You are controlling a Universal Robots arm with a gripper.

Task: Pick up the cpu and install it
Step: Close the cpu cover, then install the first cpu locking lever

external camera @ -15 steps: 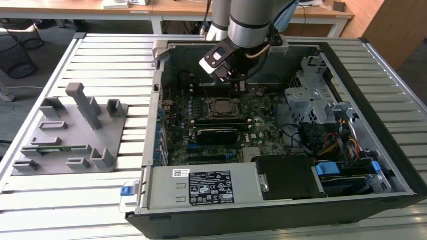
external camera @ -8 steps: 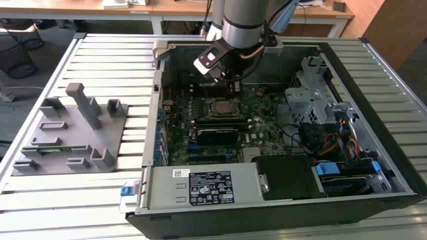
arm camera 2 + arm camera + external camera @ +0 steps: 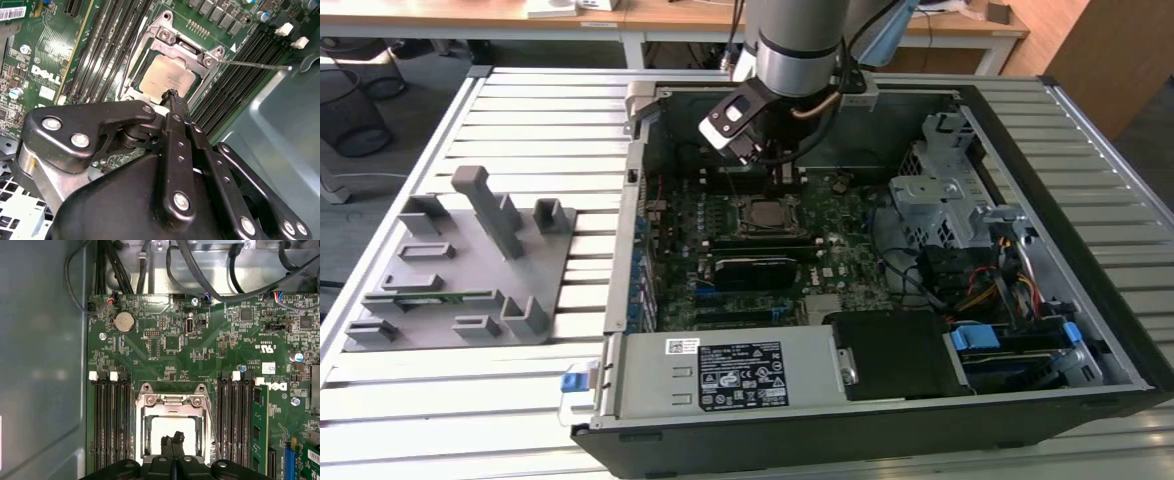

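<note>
On a slatted worktop, in the exterior view, the arm reaches into an open computer case. In the second wrist view, the end effector, fingers pressed together and empty, points at the edge of the cpu, which lies flat in its socket. In the first wrist view, the joined tips overlap the seated cpu on the motherboard.

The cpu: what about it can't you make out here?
- First wrist view: the gripper hides part of the cpu.
- Second wrist view: the gripper overlaps the cpu's edge, so contact cannot be judged.
- Exterior view: the cpu is too small to judge its seating.
</note>
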